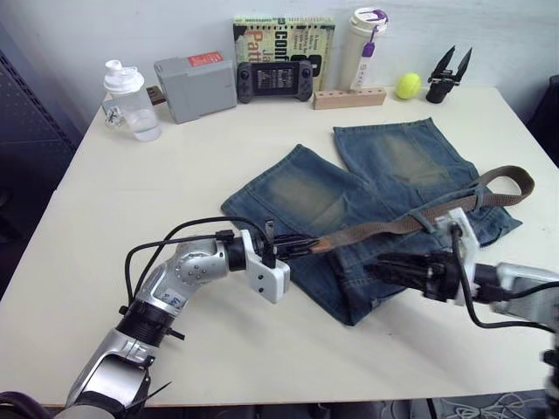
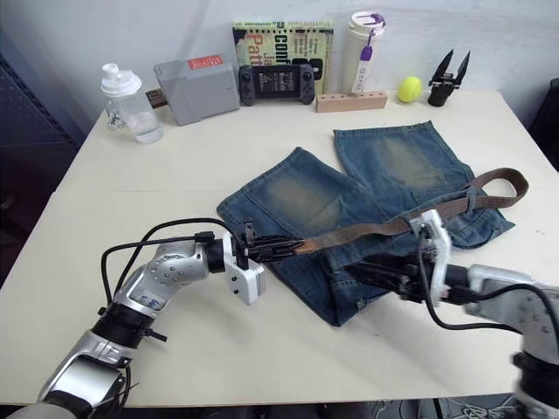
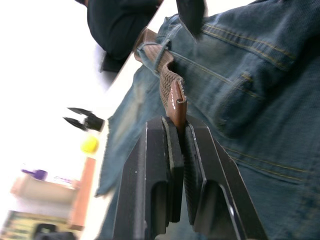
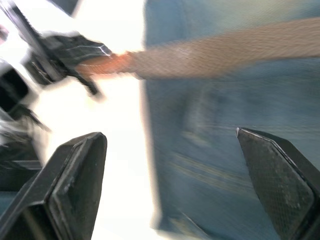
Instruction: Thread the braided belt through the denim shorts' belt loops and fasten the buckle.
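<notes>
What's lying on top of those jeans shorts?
A braided belt crosses the denim shorts, its leather tip pinched in the left gripper. The open right gripper hovers over the waistband. The cloth beneath the strap is partly hidden.

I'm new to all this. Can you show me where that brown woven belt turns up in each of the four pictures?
Left eye view: the braided belt runs across the denim shorts, its tip in the left gripper.
Right eye view: same belt, same course.
Left wrist view: its leather tip is pinched between the fingers.
Right wrist view: it crosses above the open right gripper.
Shared landmark: the denim shorts.
</notes>
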Controlling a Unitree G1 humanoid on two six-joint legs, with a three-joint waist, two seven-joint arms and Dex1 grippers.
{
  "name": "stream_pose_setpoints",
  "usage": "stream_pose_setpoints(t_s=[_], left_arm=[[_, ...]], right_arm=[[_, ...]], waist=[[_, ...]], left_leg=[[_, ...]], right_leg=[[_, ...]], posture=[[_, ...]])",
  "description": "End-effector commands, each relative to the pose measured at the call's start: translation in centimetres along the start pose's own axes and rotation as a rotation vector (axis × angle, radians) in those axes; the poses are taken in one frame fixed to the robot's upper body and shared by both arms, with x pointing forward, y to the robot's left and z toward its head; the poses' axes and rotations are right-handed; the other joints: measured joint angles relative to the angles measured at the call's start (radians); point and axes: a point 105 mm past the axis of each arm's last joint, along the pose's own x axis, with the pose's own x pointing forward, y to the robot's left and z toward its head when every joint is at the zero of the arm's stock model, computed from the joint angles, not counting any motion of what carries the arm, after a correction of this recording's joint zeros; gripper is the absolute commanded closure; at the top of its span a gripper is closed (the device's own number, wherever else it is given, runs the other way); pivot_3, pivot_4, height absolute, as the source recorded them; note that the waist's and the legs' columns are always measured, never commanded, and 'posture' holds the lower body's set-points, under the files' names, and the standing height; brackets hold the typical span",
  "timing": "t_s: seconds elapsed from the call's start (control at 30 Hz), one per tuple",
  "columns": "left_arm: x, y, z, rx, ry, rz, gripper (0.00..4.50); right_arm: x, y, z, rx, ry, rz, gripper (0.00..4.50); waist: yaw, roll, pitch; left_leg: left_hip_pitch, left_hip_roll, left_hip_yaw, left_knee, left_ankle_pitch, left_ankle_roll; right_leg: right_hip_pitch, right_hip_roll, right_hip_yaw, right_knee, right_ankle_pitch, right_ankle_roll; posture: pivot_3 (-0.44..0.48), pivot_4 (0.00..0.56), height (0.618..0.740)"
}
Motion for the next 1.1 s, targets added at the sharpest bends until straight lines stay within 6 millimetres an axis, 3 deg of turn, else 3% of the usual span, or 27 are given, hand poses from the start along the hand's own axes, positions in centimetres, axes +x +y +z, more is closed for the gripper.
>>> stream_pose_setpoints(t_s=[0.03, 0.23, 0.4, 0.53, 0.63, 0.87, 0.97, 1.03, 1.1], left_arm=[[-0.2, 0.9, 0.3, 0.052, -0.014, 0.045, 4.5], [-0.4, 0.6, 0.2, 0.034, -0.01, 0.042, 4.5], [-0.4, 0.3, 0.2, 0.028, -0.01, 0.025, 4.5], [-0.4, 0.3, 0.3, 0.029, -0.013, 0.024, 4.5], [-0.4, 0.2, 0.3, 0.03, -0.013, 0.02, 4.5], [-0.3, 0.3, 0.5, 0.016, -0.029, 0.028, 4.5], [-0.4, 0.4, 1.2, -0.057, -0.07, 0.037, 3.2], [-0.5, 0.1, 1.5, -0.107, -0.083, 0.026, 2.62], [-1.2, -0.6, 1.4, -0.3, -0.063, 0.016, 1.87]], right_arm=[[1.6, 0.3, 0.2, 0.179, -0.133, 0.026, 0.1], [3.1, -0.7, 1.8, 0.515, -0.403, -0.022, 0.1], [2.9, -1.1, 3.0, 0.576, -0.518, -0.028, 0.1], [2.8, -1.5, 2.4, 0.583, -0.494, -0.067, 0.1], [2.7, -1.9, 2.3, 0.595, -0.496, -0.089, 0.9], [2.8, -2.0, 2.3, 0.591, -0.485, -0.101, 4.28], [2.8, -2.0, 2.5, 0.591, -0.493, -0.103, 4.5], [2.7, -2.1, 2.8, 0.589, -0.502, -0.106, 4.5], [1.9, -2.6, 3.3, 0.573, -0.53, -0.123, 4.5]], waist=[[0.0, 0.001, 0.0], [-0.011, 0.001, 0.0], [-0.014, 0.002, 0.0], [-0.018, 0.002, 0.0], [-0.024, 0.002, 0.0], [-0.027, 0.002, 0.0], [-0.027, 0.002, 0.0], [-0.028, 0.002, 0.0], [-0.029, 0.002, 0.0]], left_leg=[[0.0, 0.0, 0.0, 0.0, 0.0, 0.0], [-0.001, -0.004, 0.01, -0.001, 0.0, -0.001], [-0.001, -0.004, 0.011, -0.003, 0.001, -0.001], [-0.001, -0.003, 0.012, -0.003, 0.001, -0.001], [-0.001, -0.003, 0.012, -0.003, 0.0, -0.001], [-0.001, -0.001, 0.013, -0.004, 0.0, -0.001], [-0.001, 0.0, 0.013, -0.004, 0.0, -0.001], [-0.001, 0.001, 0.013, -0.004, 0.0, -0.001], [-0.001, 0.001, 0.013, -0.004, 0.0, -0.001]], right_leg=[[0.0, 0.0, -0.001, 0.0, 0.0, 0.0], [-0.001, 0.002, -0.001, 0.0, 0.0, 0.0], [-0.003, 0.002, 0.001, -0.001, 0.0, 0.0], [-0.003, 0.002, 0.001, -0.001, 0.0, 0.0], [-0.003, 0.002, 0.001, -0.001, 0.0, 0.0], [-0.004, 0.002, 0.001, -0.001, 0.0, 0.0], [-0.004, 0.002, 0.002, -0.001, 0.0, 0.0], [-0.004, 0.002, 0.002, -0.001, 0.0, 0.0], [-0.004, 0.002, 0.002, 0.0, 0.0, 0.0]], posture=[[0.0, 0.15, 0.726], [0.0, 0.15, 0.726], [0.0, 0.15, 0.726], [0.0, 0.15, 0.726], [0.0, 0.15, 0.726], [0.0, 0.15, 0.726], [0.0, 0.15, 0.726], [0.0, 0.15, 0.726], [0.0, 0.15, 0.726]])
